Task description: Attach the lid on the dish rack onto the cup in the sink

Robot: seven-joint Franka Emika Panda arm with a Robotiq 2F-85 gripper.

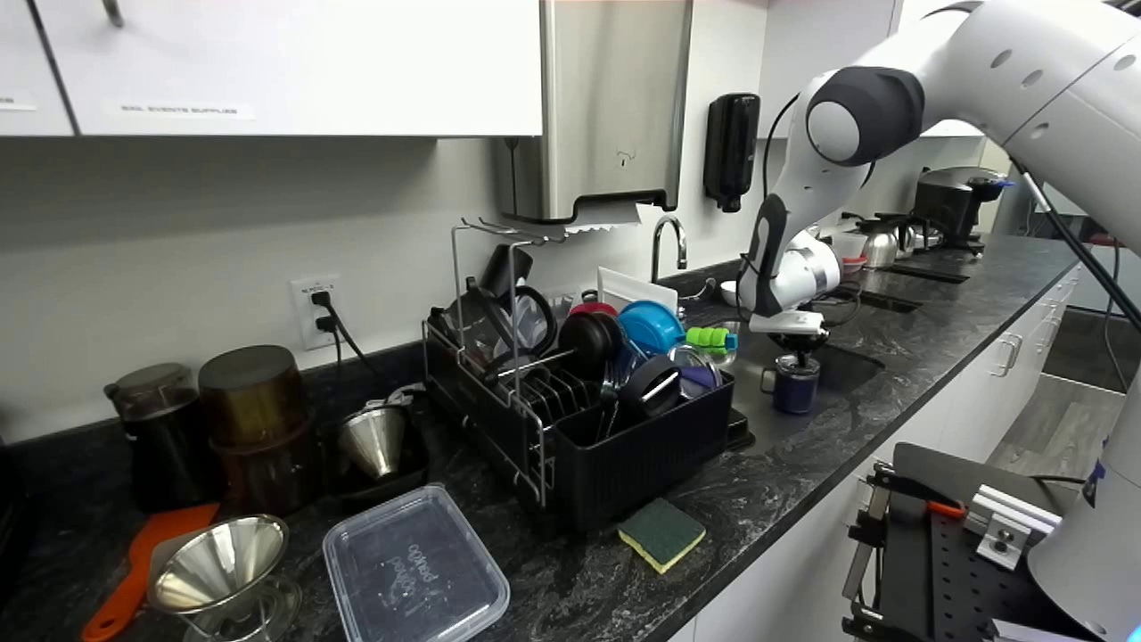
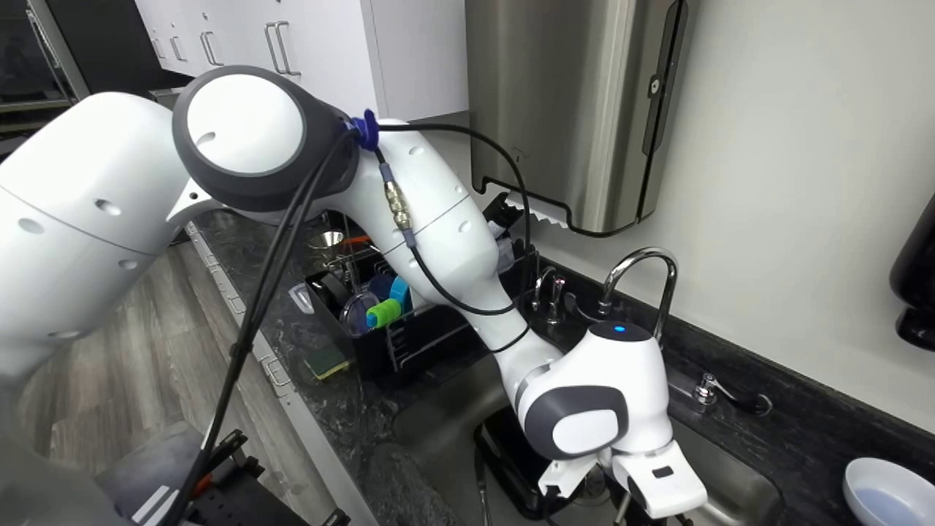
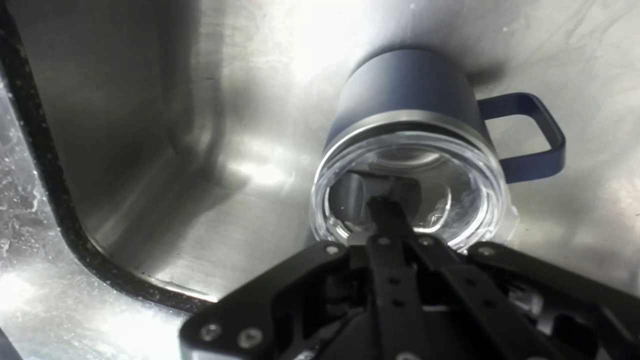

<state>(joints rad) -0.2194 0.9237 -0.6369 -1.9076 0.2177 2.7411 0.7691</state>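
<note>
The clear drinking lid (image 3: 435, 172) lies over the mouth of the navy travel mug (image 3: 407, 82), directly beneath the Robotiq gripper (image 3: 387, 210). The jaws are drawn together, narrow, pointing down at the lid; whether they pinch any part of it, I cannot tell. Along one side a dark band shows between the lid and the mug's steel rim (image 3: 405, 116), and how firmly the lid is seated cannot be judged. The mug stands upright below the gripper in the stainless-steel sink (image 3: 260, 235), its loop handle (image 3: 535, 167) to the gripper's right in the wrist view. Beyond the gripper in an exterior view rises a chrome gooseneck faucet (image 2: 650, 253), with a white bowl (image 2: 887, 493) off to the gripper's right. Farther out, left of the gripper in both exterior views, stands the loaded dish rack (image 1: 642, 473), a green-and-yellow scrub sponge (image 1: 661, 535) lying just beside it on the dark countertop (image 1: 740, 481).
</note>
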